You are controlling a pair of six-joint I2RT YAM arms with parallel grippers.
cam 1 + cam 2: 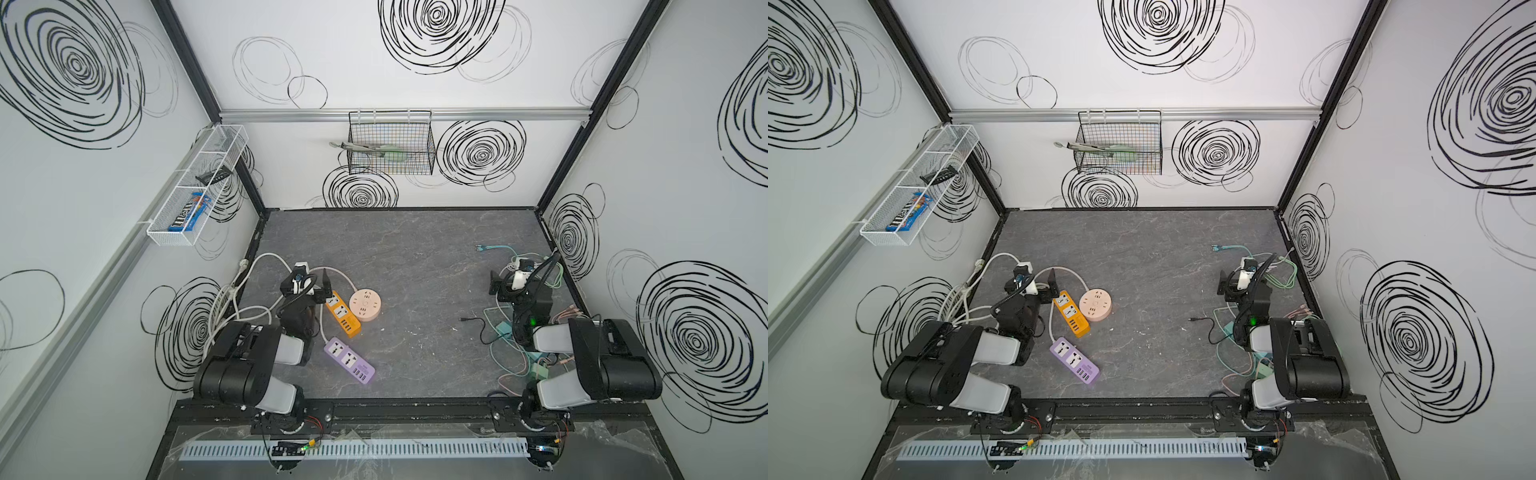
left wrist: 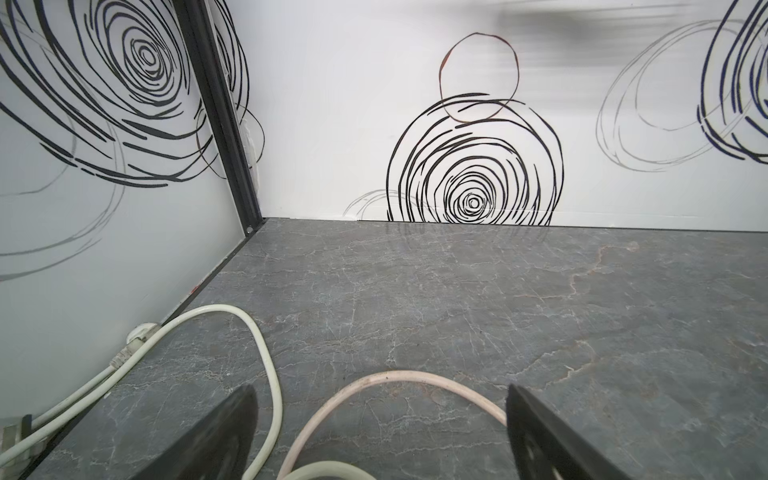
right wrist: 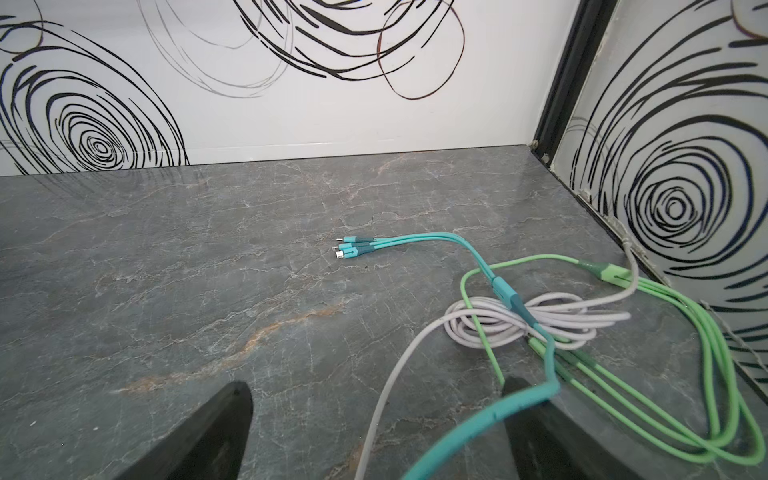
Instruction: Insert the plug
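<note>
Three power strips lie left of the middle in both top views: an orange strip (image 1: 343, 313) (image 1: 1071, 313), a purple strip (image 1: 349, 359) and a round pink one (image 1: 365, 305). My left gripper (image 1: 308, 280) (image 2: 380, 390) hovers open just left of the orange strip's far end, above a pink cord (image 2: 399, 377) and a white cord (image 2: 266, 365). At the right, my right gripper (image 1: 514, 274) (image 3: 376, 384) is open over loose cables. A teal cable (image 3: 478, 424) crosses in front of one finger. Its connector heads (image 3: 347, 249) lie further off. A black cable's plug tip (image 1: 462, 319) lies between the two arms.
A tangle of green, teal and pink cables (image 1: 515, 353) lies around the right arm's base. White cords (image 1: 230, 299) bunch by the left wall. A green cable (image 3: 706, 353) and a coiled white cable (image 3: 540, 320) lie near the right wall. Wire baskets (image 1: 390, 145) hang on the walls.
</note>
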